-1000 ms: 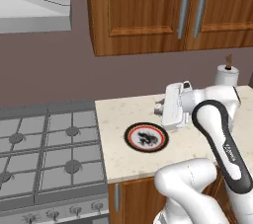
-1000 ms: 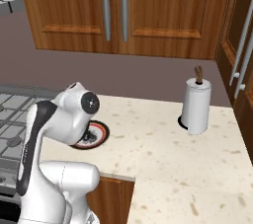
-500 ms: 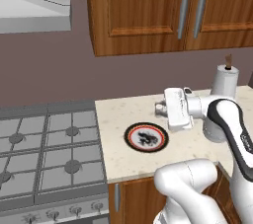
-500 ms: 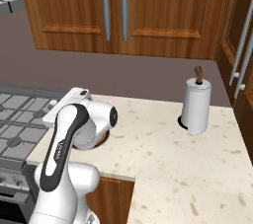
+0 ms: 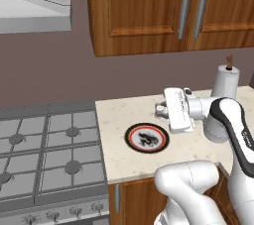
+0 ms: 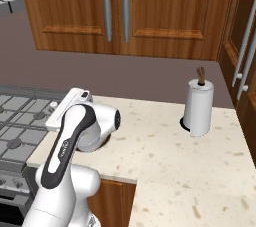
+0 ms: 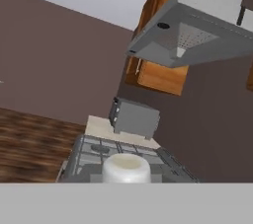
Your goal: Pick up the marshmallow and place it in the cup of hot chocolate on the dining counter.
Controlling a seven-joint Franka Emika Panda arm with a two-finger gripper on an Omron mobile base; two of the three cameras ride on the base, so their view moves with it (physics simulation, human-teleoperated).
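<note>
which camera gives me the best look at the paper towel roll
The right base view: the paper towel roll stands whole and unobstructed on the counter, with its brown holder tip on top. In the left base view the roll sits at the right edge, its lower part hidden behind the arm.

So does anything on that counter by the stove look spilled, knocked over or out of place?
Nothing stands out. The paper towel roll stands upright, the plate lies flat on the countertop, and no spill shows. The gripper, shut on the marshmallow, is up above the plate.
</note>
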